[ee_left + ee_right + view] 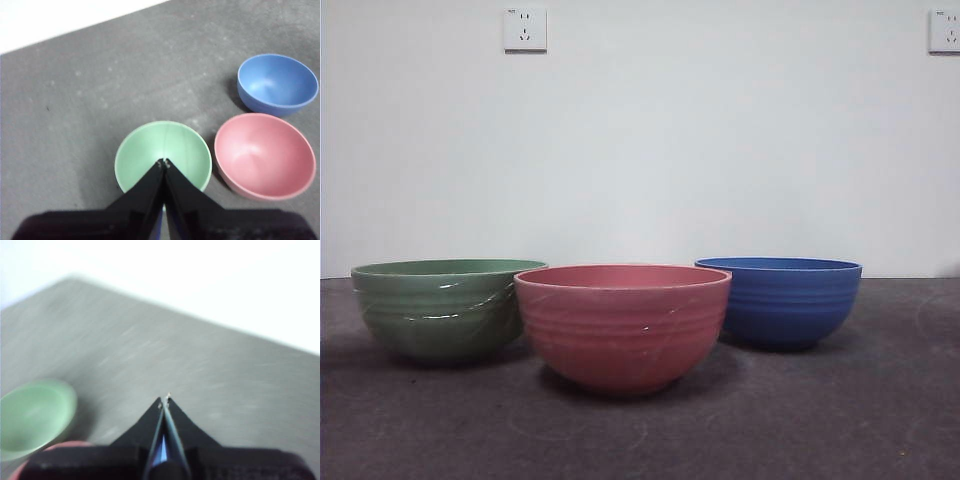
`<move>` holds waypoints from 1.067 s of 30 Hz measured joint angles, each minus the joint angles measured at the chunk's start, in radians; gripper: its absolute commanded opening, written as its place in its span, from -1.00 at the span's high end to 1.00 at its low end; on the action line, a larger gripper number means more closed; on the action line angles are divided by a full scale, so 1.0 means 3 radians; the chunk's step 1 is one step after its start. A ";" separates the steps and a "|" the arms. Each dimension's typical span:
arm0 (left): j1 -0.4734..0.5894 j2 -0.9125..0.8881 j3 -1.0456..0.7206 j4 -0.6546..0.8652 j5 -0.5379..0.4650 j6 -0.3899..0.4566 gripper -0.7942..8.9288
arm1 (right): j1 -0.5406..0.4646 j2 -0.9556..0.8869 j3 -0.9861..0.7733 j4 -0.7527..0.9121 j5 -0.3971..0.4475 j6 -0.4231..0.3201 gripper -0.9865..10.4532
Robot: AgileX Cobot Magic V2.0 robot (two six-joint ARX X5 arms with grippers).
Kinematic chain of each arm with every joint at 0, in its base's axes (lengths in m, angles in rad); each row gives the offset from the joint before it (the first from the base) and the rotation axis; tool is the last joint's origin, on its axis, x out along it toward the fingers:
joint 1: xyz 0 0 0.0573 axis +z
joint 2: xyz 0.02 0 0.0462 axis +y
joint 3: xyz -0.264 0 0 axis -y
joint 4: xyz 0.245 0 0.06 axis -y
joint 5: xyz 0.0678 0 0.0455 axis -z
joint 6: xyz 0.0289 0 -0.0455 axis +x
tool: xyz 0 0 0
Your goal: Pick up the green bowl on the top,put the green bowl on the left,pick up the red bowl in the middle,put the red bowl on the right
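Observation:
The green bowl (438, 308) stands upright on the table at the left; it also shows in the left wrist view (162, 155) and the right wrist view (32, 415). The red bowl (622, 325) stands in the middle, nearest the camera, and shows in the left wrist view (265, 155); a sliver of it (65, 446) shows in the right wrist view. My left gripper (164, 163) is shut and empty, high above the green bowl. My right gripper (165, 400) is shut and empty, high above bare table. Neither gripper shows in the front view.
A blue bowl (780, 300) stands at the right, a little behind the red one, and shows in the left wrist view (277, 84). The three bowls stand apart on a dark grey mat (880, 410). A white wall (640, 140) stands behind.

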 measured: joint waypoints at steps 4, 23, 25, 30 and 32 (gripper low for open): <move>0.0271 -0.0533 -0.0497 0.0075 0.0254 -0.0127 0.85 | -0.0310 -0.0753 -0.1020 0.0609 0.0160 0.0186 0.86; 0.0435 -0.1007 -0.0922 0.0319 0.0118 -0.0350 0.84 | -0.0401 -0.1217 -0.1609 0.0380 0.0392 0.0404 0.82; 0.0436 -0.1007 -0.0922 0.0318 0.0117 -0.0352 0.84 | -0.0401 -0.1216 -0.1609 0.0356 0.0392 0.0406 0.82; 0.0512 -0.1298 -0.0931 0.0198 -0.0184 -0.0116 0.84 | -0.0401 -0.1217 -0.1609 0.0327 0.0392 0.0406 0.82; 0.0657 -0.1546 -0.0937 0.0284 -0.0290 -0.0025 0.84 | -0.0401 -0.1216 -0.1609 0.0324 0.0392 0.0406 0.82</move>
